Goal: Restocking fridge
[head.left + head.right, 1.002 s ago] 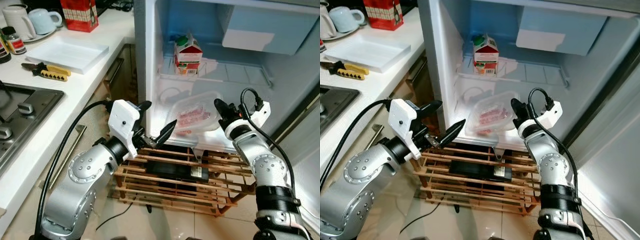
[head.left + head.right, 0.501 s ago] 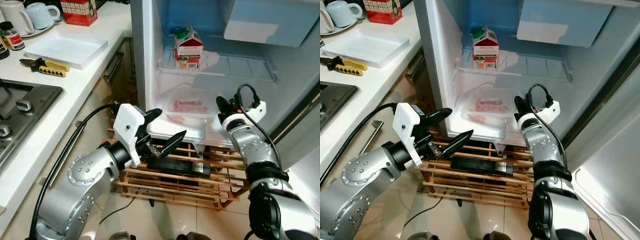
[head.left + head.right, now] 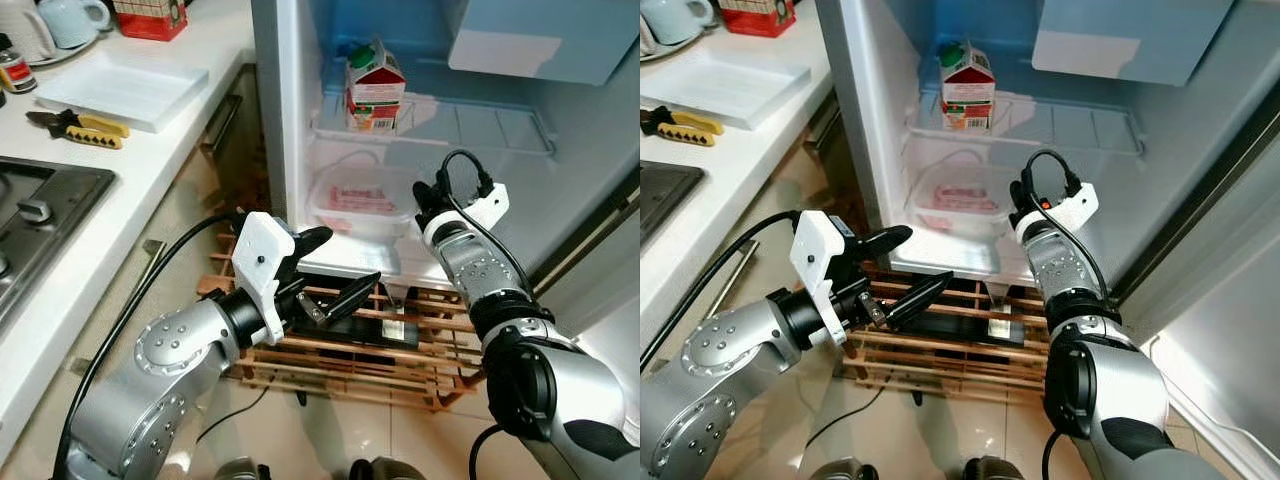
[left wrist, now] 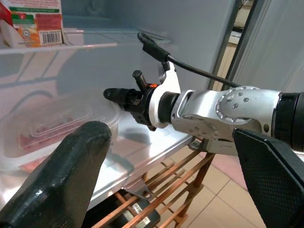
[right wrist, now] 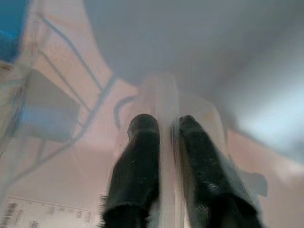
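A clear plastic container [image 3: 358, 200] showing pink and red contents sits in a white-walled fridge [image 3: 590, 150], below a red-and-white carton with a green cap [image 3: 375, 88]. Black gripper fingers [image 5: 142, 156] contrast with silver arms [image 3: 175, 350]; yellow-handled pliers [image 3: 75, 127] lie on a white counter [image 3: 150, 165].

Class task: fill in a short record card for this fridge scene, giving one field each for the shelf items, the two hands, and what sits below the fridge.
Upper shelf: milk carton, upright
Lower shelf: clear meat container
Right hand: pinching the container's rim
Left hand: open, outside the fridge, holding nothing
Below the fridge: wooden rack
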Tool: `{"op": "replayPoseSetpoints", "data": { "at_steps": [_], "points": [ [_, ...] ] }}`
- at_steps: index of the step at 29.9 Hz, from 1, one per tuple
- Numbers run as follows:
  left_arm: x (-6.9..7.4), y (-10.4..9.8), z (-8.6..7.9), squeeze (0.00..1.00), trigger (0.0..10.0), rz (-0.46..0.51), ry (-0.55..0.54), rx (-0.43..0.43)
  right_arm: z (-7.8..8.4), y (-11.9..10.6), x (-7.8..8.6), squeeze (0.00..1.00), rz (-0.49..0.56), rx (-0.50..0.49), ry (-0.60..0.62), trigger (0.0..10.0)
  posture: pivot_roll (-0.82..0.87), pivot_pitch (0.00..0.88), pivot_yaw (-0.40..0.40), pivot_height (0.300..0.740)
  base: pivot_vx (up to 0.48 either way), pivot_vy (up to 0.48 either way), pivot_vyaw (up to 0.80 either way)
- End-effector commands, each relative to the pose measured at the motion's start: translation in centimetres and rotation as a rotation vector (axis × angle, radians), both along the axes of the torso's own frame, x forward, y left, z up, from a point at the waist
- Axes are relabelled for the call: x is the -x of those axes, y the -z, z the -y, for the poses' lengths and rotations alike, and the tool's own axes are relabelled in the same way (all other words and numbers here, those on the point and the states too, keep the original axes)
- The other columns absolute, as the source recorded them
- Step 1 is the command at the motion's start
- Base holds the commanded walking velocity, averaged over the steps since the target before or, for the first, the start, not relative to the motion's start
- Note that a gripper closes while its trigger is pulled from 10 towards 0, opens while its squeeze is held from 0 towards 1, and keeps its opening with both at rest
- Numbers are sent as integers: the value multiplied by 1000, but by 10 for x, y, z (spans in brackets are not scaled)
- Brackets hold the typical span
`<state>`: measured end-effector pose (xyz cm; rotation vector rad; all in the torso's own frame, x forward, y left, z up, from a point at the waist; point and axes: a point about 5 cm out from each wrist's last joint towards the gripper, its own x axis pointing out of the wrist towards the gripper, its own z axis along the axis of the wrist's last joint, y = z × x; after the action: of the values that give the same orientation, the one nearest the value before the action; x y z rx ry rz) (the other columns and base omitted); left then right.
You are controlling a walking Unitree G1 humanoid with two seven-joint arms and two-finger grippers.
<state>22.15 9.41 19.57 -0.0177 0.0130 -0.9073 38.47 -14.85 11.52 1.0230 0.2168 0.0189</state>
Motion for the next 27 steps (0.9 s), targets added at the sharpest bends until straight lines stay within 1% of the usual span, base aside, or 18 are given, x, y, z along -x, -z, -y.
{"op": "replayPoseSetpoints", "data": {
  "at_steps": [1, 5, 6, 7, 8, 9, 11, 12, 16, 17, 18, 19, 20, 21, 22, 24, 26, 27],
  "points": [
    [4, -1, 2, 0, 10000, -4, 9, -1, -11, 13, 5, 1000, -60, 23, -46, 10000, 96, 134, -55, 740, 0, 0, 0],
    [3, 0, 3, 0, 10000, -6, 2, 0, -15, 15, 7, 1000, -48, 41, -66, 10000, 87, 129, -56, 740, 0, 0, 0],
    [3, 0, 3, 0, 10000, -6, 1, 1, -15, 14, 6, 1000, -26, 76, -80, 10000, 83, 127, -56, 740, 0, 0, 0],
    [3, 0, 3, 0, 10000, -6, 1, 1, -15, 14, 6, 1000, -26, 76, -80, 10000, 83, 127, -56, 740, 0, 0, 0],
    [2, 0, 3, 0, 10000, -3, -3, 6, -15, 13, 6, 1000, 5, 143, -103, 10000, 76, 123, -54, 740, 0, 0, 0],
    [1, 0, 2, 0, 10000, -1, -4, 9, -15, 12, 6, 1000, 15, 169, -110, 10000, 76, 123, -54, 740, 0, 0, 0],
    [1, 0, 2, 0, 10000, 0, -5, 11, -15, 12, 6, 1000, 21, 176, -112, 10000, 72, 121, -53, 740, 0, 0, 0],
    [0, 0, 3, 0, 10000, 1, -3, 12, -12, 10, 6, 1000, 42, 205, -104, 10000, 68, 117, -51, 740, 0, 0, 0],
    [-2, 0, 5, 0, 10000, 0, 5, 19, -7, 9, 5, 1000, 44, 329, -105, 10000, 59, 107, -46, 740, 0, 0, 0],
    [-2, 0, 5, 0, 10000, 0, 5, 19, -7, 9, 5, 1000, 44, 329, -105, 10000, 59, 107, -46, 740, 0, 0, 0],
    [-3, 1, 5, 0, 10000, -4, 6, 22, -7, 5, 5, 0, 97, 507, -136, 10000, 52, 98, -40, 740, 0, 0, 0],
    [-3, 1, 5, 0, 10000, -4, 6, 22, -7, 5, 5, 0, 97, 507, -136, 10000, 52, 98, -40, 740, 0, 0, 0],
    [-3, 1, 5, 0, 10000, -6, 6, 22, -8, 4, 5, 0, 122, 570, -149, 10000, 51, 97, -39, 740, 0, 0, 0],
    [-3, 2, 5, 0, 10000, -13, 6, 24, -10, -4, 4, 0, 212, 691, -153, 10000, 46, 91, -37, 740, 0, 0, 0],
    [-3, 3, 5, 0, 10000, -16, 5, 23, -11, -8, 5, 0, 258, 746, -152, 10000, 45, 89, -36, 740, 0, 0, 0],
    [-4, 4, 4, 0, 10000, -19, 4, 23, -13, -13, 6, 0, 326, 816, -145, 10000, 41, 86, -34, 740, 0, 0, 0],
    [-4, 4, 4, 0, 10000, -22, -2, 24, -14, -16, 7, 0, 360, 837, -142, 10000, 38, 85, -32, 740, 0, 0, 0],
    [-5, 5, 3, 0, 10000, -28, -16, 25, -15, -18, 8, 0, 397, 855, -135, 10000, 37, 83, -31, 740, 0, 0, 0]
  ]
}}
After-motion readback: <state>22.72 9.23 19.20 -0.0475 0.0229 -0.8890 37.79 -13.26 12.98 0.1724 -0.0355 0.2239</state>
